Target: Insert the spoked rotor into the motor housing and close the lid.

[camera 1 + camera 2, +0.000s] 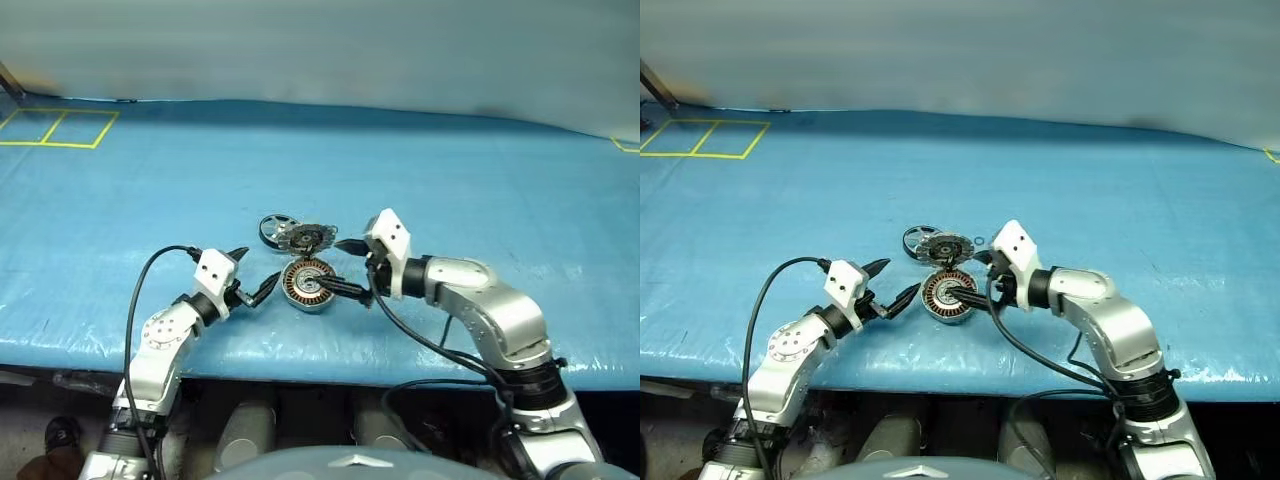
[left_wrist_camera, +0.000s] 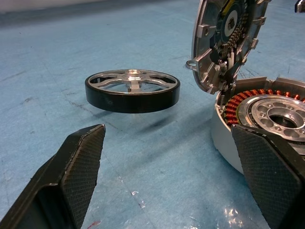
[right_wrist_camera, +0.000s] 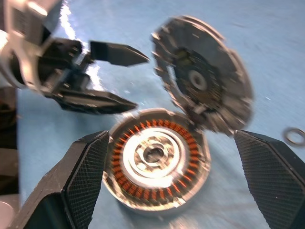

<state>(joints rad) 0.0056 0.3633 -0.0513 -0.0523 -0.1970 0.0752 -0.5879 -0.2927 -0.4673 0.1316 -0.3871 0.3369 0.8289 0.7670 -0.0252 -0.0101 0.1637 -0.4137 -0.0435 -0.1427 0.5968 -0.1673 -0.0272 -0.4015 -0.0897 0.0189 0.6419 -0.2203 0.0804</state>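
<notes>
Bright, even overhead light; glare on the blue cover (image 1: 480, 200); the right wrist view is motion-blurred, others sharp

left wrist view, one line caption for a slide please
Spoked rotor lies on the blue mat beside the open motor housing, lid propped upright on its rim.

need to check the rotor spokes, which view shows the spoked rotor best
The left wrist view: the spoked rotor lies flat on the blue surface, with its dark rim, spokes and hub plain to see. In the two head views it is a small dark ring beyond the motor housing, partly behind the tilted lid.
</notes>
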